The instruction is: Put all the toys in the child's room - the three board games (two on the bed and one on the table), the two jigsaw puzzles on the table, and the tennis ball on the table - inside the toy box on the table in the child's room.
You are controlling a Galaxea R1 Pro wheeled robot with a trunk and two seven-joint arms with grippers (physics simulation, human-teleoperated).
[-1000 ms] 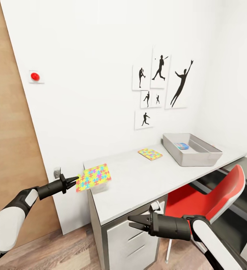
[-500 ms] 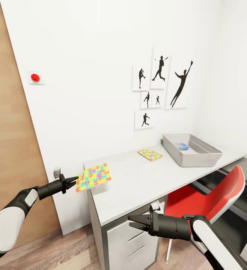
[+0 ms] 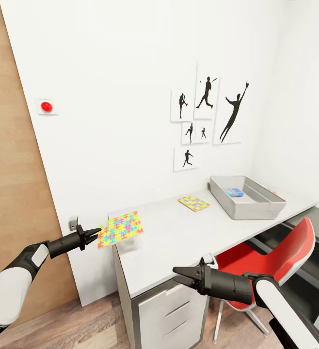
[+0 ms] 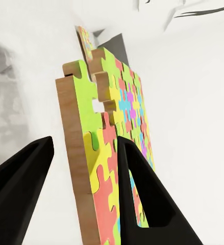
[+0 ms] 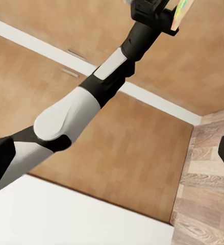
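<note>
My left gripper (image 3: 93, 233) is shut on one corner of a jigsaw puzzle (image 3: 120, 229), a colourful mat held tilted just above the left end of the table (image 3: 179, 237). In the left wrist view the puzzle (image 4: 117, 127) stands edge-on between the two black fingers (image 4: 142, 194). A second jigsaw puzzle (image 3: 193, 202) lies flat farther along the table. Beyond it sits the grey toy box (image 3: 227, 201) with a blue board game (image 3: 233, 192) inside. My right gripper (image 3: 179, 277) hovers open in front of the table's front edge, holding nothing.
A red chair (image 3: 271, 257) is tucked under the table on the right. White drawers (image 3: 174, 310) sit below the tabletop. A wooden panel (image 3: 9, 194) lines the left side. The white wall carries silhouette pictures (image 3: 208, 111) and a red button (image 3: 46, 106).
The view has shifted slightly. My right gripper has moved a little to the right and up. The left gripper holds the puzzle in the same place.
</note>
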